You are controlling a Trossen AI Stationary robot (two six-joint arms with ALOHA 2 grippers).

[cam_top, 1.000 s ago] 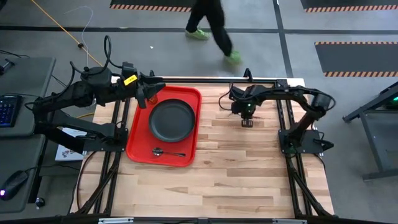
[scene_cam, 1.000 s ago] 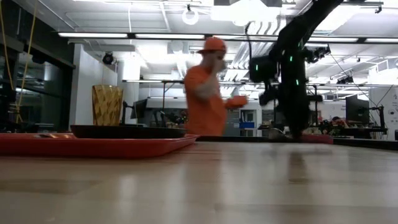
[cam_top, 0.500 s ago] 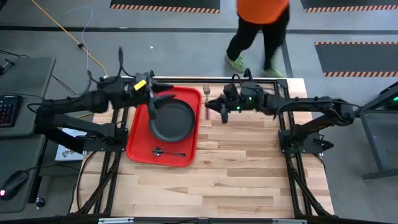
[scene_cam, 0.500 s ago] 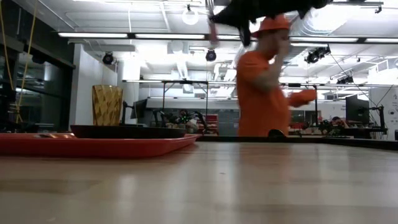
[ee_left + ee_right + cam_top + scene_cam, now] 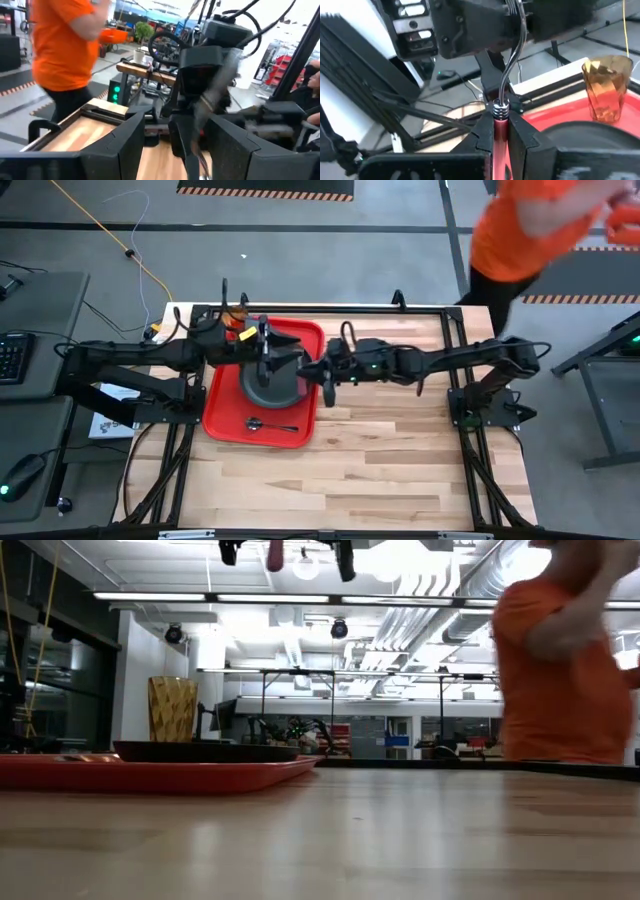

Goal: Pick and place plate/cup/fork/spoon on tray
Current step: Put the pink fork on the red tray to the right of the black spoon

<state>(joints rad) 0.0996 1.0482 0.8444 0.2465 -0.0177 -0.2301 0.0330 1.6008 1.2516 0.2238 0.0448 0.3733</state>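
The red tray (image 5: 225, 415) lies at the table's left and holds the dark plate (image 5: 285, 385), the spoon (image 5: 268, 424) near its front edge, and the amber cup (image 5: 606, 90) upright at its far left corner (image 5: 172, 708). My right gripper (image 5: 500, 127) reaches in from the right, above the tray's right edge (image 5: 325, 375), shut on the reddish fork (image 5: 500, 131). My left gripper (image 5: 177, 125) hovers open above the plate (image 5: 283, 360) and faces the right gripper. Its fingers stand on either side of the fork's end without touching it. My right gripper pinches the fork's reddish handle (image 5: 500, 125) between its two fingers. The fingers come about level from the table's right and lie across the fork. The fork's ringed metal part (image 5: 500, 109) sticks up above the fingertips. The fork is lifted clear, high above the tray.
A person in an orange shirt (image 5: 530, 230) walks past the table's far right corner and shows in the low view (image 5: 560, 670). Bare wood (image 5: 400, 450) lies right of and in front of the tray.
My right gripper has risen from the table at the far right and gone toward the table's left edge with the fork, up to the tray's right edge. My left gripper has gone from the tray's far left corner by the cup toward the right, over the plate.
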